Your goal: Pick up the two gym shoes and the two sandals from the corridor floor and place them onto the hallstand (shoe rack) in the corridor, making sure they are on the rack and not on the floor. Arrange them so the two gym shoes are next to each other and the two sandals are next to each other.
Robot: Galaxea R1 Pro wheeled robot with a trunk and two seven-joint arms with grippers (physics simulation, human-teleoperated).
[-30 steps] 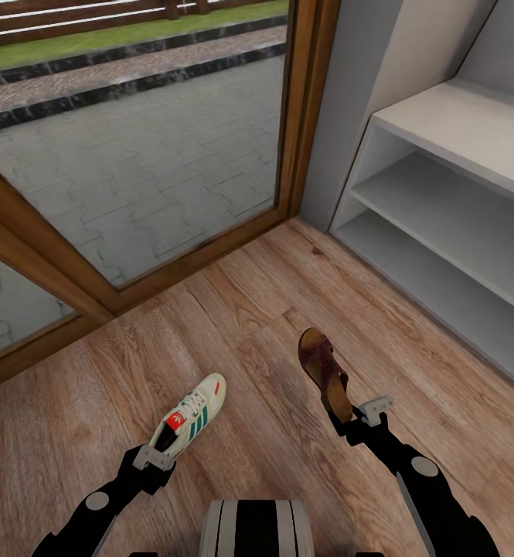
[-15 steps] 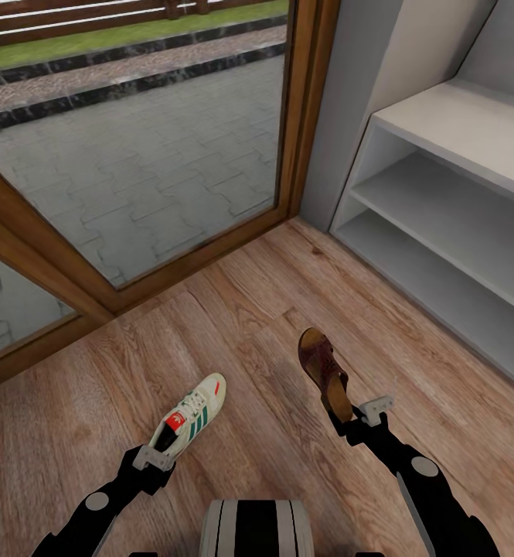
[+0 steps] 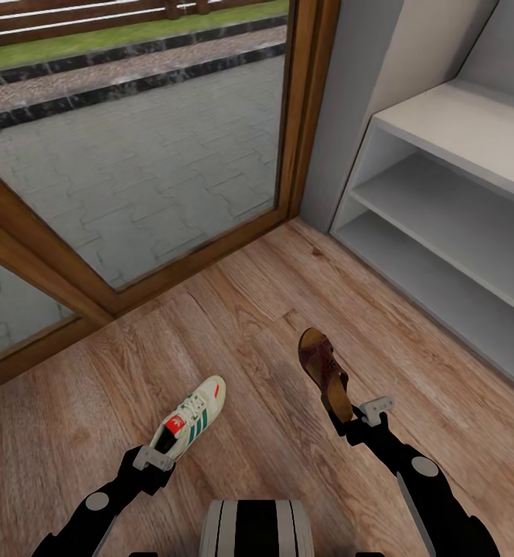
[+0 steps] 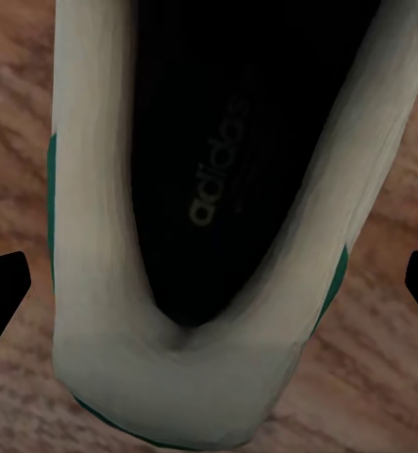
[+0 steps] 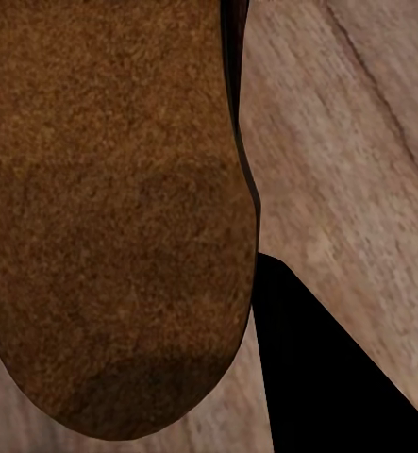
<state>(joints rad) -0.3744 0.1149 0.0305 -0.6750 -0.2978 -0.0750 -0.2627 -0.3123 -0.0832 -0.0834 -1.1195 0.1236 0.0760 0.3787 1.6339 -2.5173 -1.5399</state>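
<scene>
- Gym shoe (image 3: 192,418) lies on the corridor floor (image 3: 249,309), heel between the spread fingers of the left gripper (image 3: 154,458)
- Sandal (image 3: 325,373) heel sits at the right gripper (image 3: 369,411); grip unclear

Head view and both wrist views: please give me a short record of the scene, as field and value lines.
gym shoe: on corridor floor, heel at left gripper
sandal: just off floor, heel at right gripper
left fingers: either side of shoe heel, apart from it
right grip: cannot tell
hallstand: visible shelves hold no shoes
</scene>
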